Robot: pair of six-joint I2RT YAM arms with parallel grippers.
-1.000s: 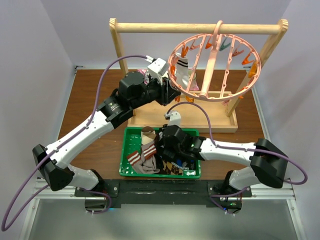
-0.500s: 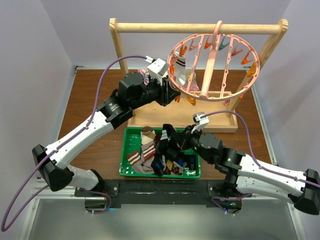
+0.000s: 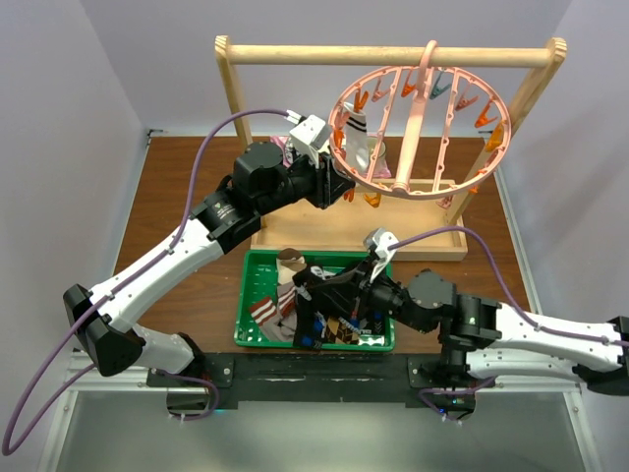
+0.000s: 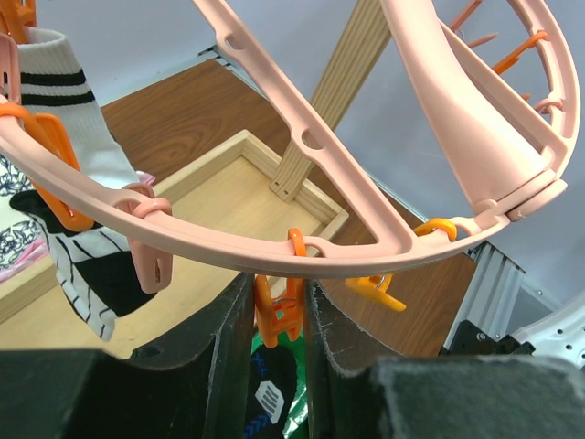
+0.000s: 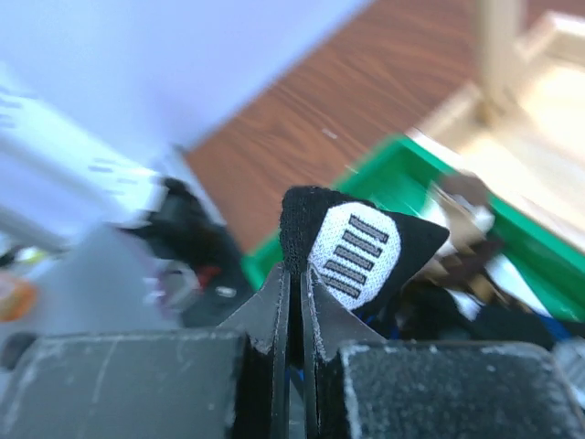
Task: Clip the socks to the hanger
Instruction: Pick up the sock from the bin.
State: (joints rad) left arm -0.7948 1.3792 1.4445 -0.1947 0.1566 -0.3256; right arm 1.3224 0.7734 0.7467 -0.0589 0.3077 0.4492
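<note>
1. While the left tool (image 3: 342, 189) squeezes an orange clip (image 4: 277, 320) on the near-left rim of the hanger (image 4: 366, 224), the right tool (image 5: 294, 279), clamped shut on a black sock (image 5: 352, 242) above the green tray (image 3: 246, 295), should bring that pinched edge up into the clip.
2. Steadying the ring matters, I judge, since it hangs from the wooden rack (image 3: 393, 54) at the far right.
3. Whether the clip's mouth gapes is hidden between the fingers. The right wrist view is blurred, and the sock's length drops out of sight.

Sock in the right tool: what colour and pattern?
The sock is black with a white patch of dark bars; right wrist view shows it best.
</note>
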